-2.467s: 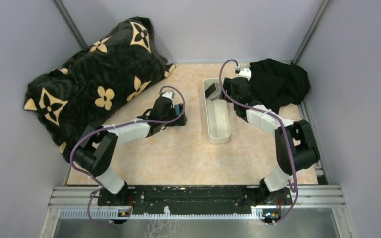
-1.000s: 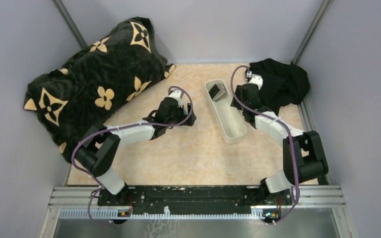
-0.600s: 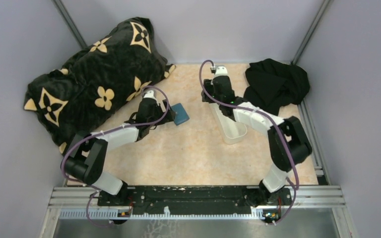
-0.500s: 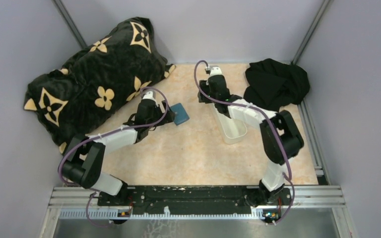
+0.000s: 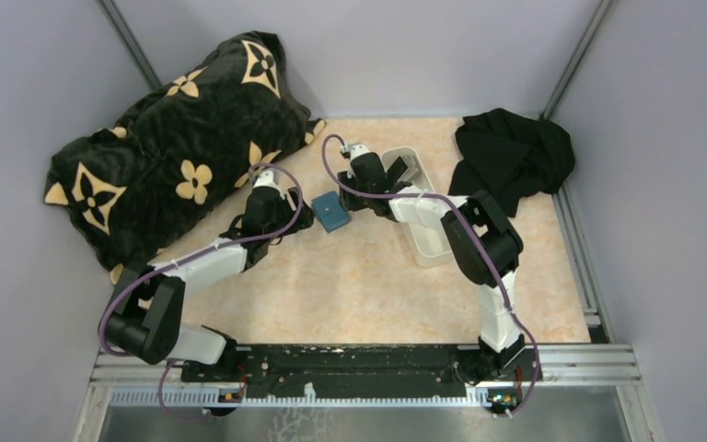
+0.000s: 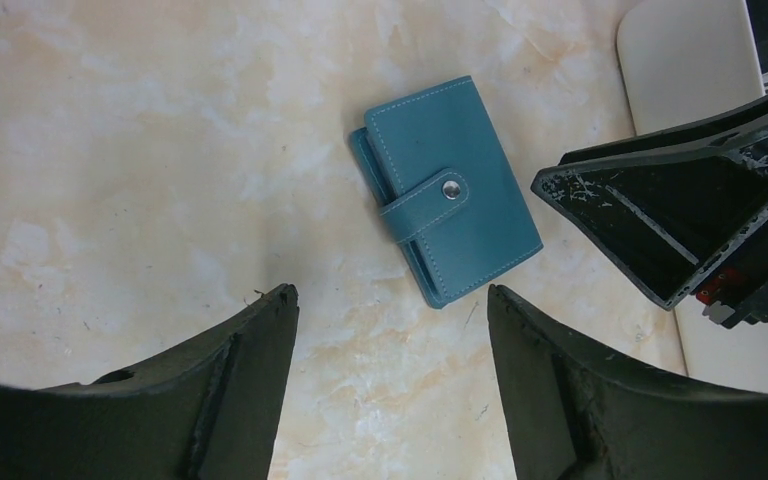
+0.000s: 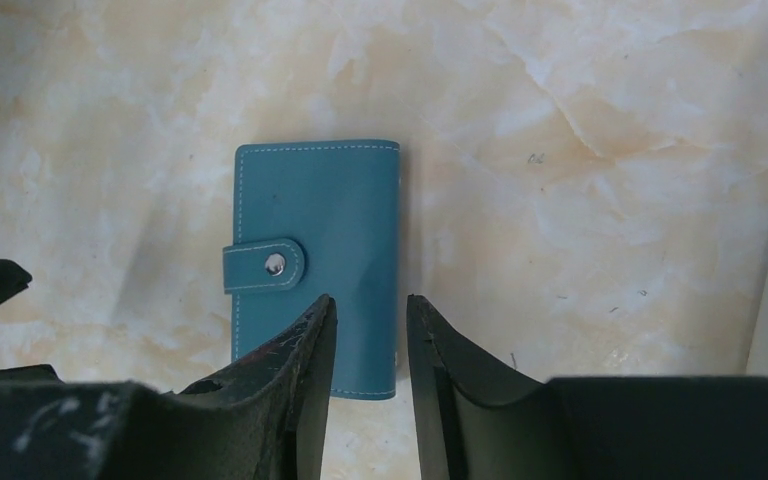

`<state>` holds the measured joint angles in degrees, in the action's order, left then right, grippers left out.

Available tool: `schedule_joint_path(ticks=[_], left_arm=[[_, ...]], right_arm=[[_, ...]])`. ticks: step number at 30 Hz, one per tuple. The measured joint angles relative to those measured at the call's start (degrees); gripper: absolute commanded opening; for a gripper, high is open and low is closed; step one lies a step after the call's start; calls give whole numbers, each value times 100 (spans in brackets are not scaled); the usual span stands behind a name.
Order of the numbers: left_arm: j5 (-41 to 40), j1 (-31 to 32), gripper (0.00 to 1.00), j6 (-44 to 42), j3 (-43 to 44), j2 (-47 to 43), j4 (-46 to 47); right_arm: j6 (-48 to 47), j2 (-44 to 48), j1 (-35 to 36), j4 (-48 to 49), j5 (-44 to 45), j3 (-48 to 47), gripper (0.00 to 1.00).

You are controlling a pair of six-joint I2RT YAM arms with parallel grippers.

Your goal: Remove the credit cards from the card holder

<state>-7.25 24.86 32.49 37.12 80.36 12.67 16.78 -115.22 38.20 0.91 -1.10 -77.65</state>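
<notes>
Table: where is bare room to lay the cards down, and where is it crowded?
Free: the wide near part of the table, between the rail and the card holder; also right of the white tray. Crowded: around the card holder, where both arms' jaws hover.

card holder [image 6: 460, 215] teal, pale stitching; pillow [image 5: 175, 138] black, tan flowers; cloth [image 5: 513, 157] black, seemingly plain.

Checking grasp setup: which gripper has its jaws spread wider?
The left gripper: its gap exceeds the card holder's width; the right gripper's gap is narrower than the holder.
</notes>
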Motion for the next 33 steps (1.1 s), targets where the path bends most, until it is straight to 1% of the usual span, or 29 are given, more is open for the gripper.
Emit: schedule_joint_path(ticks=[2,5,10,13,18,19,21,22,23,26,28,30,32,33], left_arm=[[9,0,89,-101,-15,0,20],[144,-2,98,-356,-175,0,267],[518,0,99,-857,-461,66,726],[695,0,99,-1051,-439,212,872],[903,0,99,-1165,-428,343,1001],[920,0,99,-1163,-428,343,1073],[881,0,99,-1154,-428,332,1080],[822,0,99,-1139,-439,308,1080],[732,0,99,-1128,-459,264,1082],[476,0,99,-1110,-564,42,1082],[306,0,99,-1110,-636,-116,1082],[151,0,99,-1110,-686,-234,1080],[7,0,99,-1108,-734,-328,1073],[-76,0,99,-1093,-776,-378,1075]], right_arm=[[2,-24,4,0,-57,2,31],[31,-37,17,44,-92,83,31],[55,-37,101,166,-184,514,30],[70,26,127,376,-162,682,26],[-11,275,323,260,205,874,23],[-131,369,544,122,490,870,19],[-177,374,608,90,553,850,10],[-203,374,651,44,608,804,3],[-223,369,682,-22,649,737,1],[-262,245,719,-146,789,321,0],[-269,136,717,-151,890,61,6],[-269,118,708,-144,960,4,9],[-269,118,699,-144,986,4,7],[-267,118,699,-149,975,7,3]])
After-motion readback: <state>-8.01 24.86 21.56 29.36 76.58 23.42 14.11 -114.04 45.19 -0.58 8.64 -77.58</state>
